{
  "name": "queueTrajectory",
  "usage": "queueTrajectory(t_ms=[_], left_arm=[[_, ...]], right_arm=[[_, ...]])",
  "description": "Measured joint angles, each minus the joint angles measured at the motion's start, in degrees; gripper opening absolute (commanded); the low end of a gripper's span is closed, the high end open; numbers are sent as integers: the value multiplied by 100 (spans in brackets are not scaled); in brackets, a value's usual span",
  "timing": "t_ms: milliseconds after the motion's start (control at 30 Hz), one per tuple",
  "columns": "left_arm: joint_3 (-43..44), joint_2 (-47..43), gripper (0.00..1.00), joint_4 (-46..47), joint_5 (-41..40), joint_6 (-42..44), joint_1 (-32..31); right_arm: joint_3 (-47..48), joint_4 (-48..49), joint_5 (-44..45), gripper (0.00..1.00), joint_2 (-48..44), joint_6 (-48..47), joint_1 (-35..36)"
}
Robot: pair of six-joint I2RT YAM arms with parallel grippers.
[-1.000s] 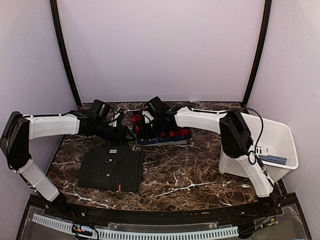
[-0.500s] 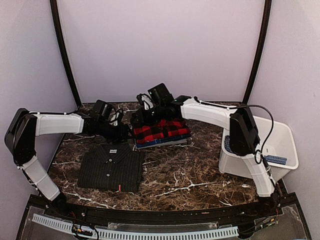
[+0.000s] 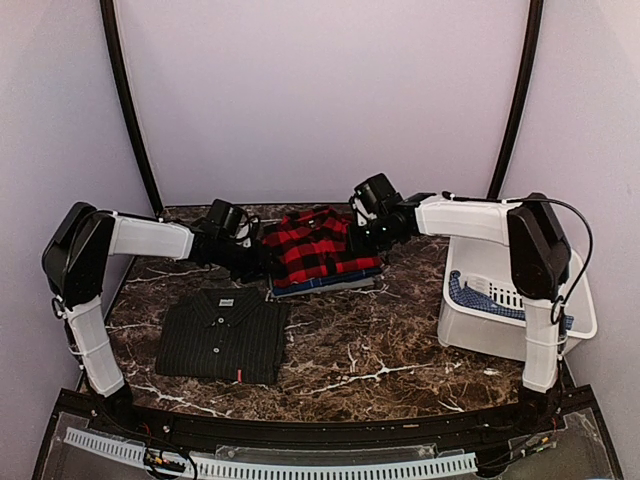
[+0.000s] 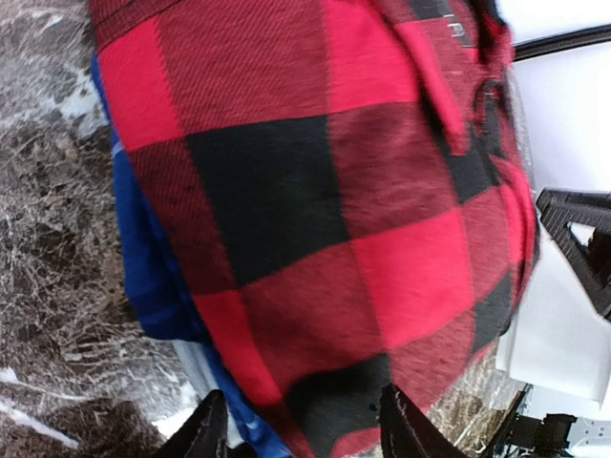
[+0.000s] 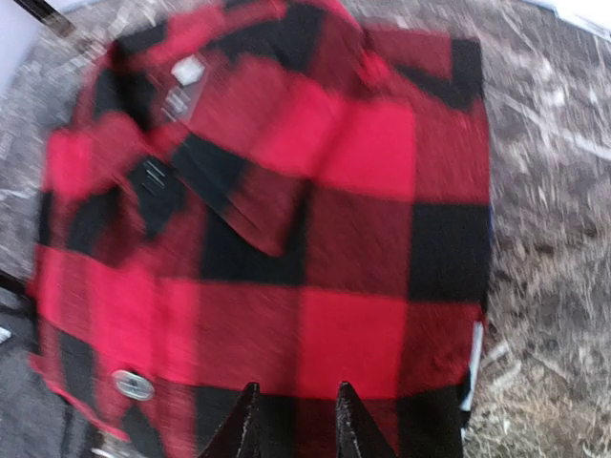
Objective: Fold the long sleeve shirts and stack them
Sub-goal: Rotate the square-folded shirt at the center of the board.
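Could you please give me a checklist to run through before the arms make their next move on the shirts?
1. Plaid shirt folded and lying flat on the blue garment: ok.
2. Pinstripe shirt added to the stack: not ok. It lies folded, apart, nearer the arms.
3. Right end effector free of cloth: ok. Its fingers are apart and nothing is pinched.
4. Left end effector free of cloth: cannot tell. Its fingers straddle the plaid shirt's edge.
5. White bin emptied: not ok. There is blue cloth inside.
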Motion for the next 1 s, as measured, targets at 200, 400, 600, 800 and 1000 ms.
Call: queueTrajectory(t_ms=[200, 400, 600, 800, 1000], left_arm=[[170, 352, 46, -50, -195, -37, 0], [737, 680, 42, -214, -428, 55, 63], [1139, 997, 42, -367, -490, 164, 190], [1528, 1331, 41, -490, -466, 258, 260], [1637, 1311, 45, -723, -507, 345, 271]], right_arm=[[-461, -107, 420, 22, -2, -92, 24], [-1058, 0, 579, 22, -210, -57, 181], [-1268, 66, 492, 23, -313, 55, 328], [-1270, 61, 376, 24, -313, 76, 332], [-1270, 4, 376, 34, -424, 74, 337]])
